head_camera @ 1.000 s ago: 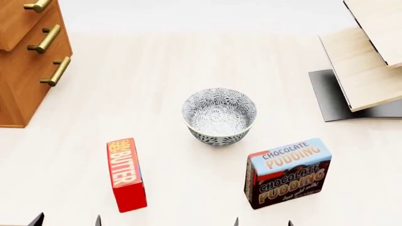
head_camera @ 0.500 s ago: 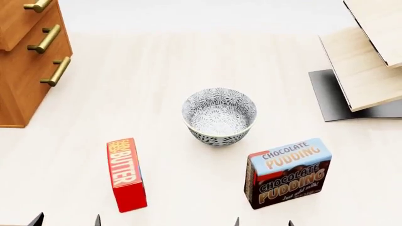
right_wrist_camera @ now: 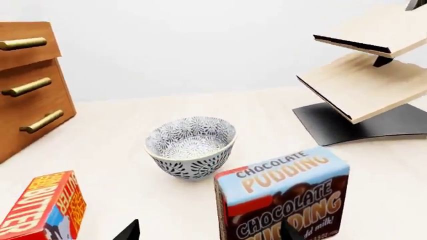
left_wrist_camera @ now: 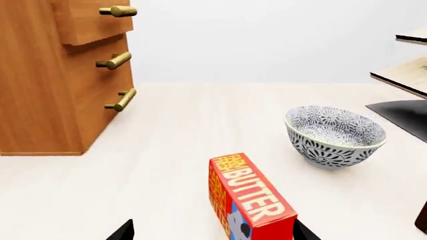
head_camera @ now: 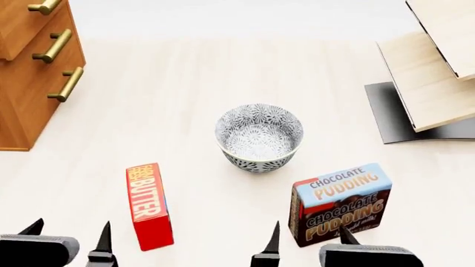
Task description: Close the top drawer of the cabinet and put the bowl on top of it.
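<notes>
The bowl, white with a grey-blue floral pattern, stands upright mid-table, also visible as the bowl and the bowl. At far left is the cabinet, and its top drawer juts out past the drawer fronts below; the top drawer shows the same overhang. My left gripper is open at the near edge, left of the butter box. My right gripper is open just short of the pudding box. Both are well short of the bowl and hold nothing.
A red butter box stands near left of the bowl and a chocolate pudding box near right. A pale wooden rack on a black base fills the back right. Bare tabletop lies between bowl and cabinet.
Both grippers have come forward into the head view's lower edge; earlier only their fingertips showed. The bowl, boxes and drawer have not moved.
</notes>
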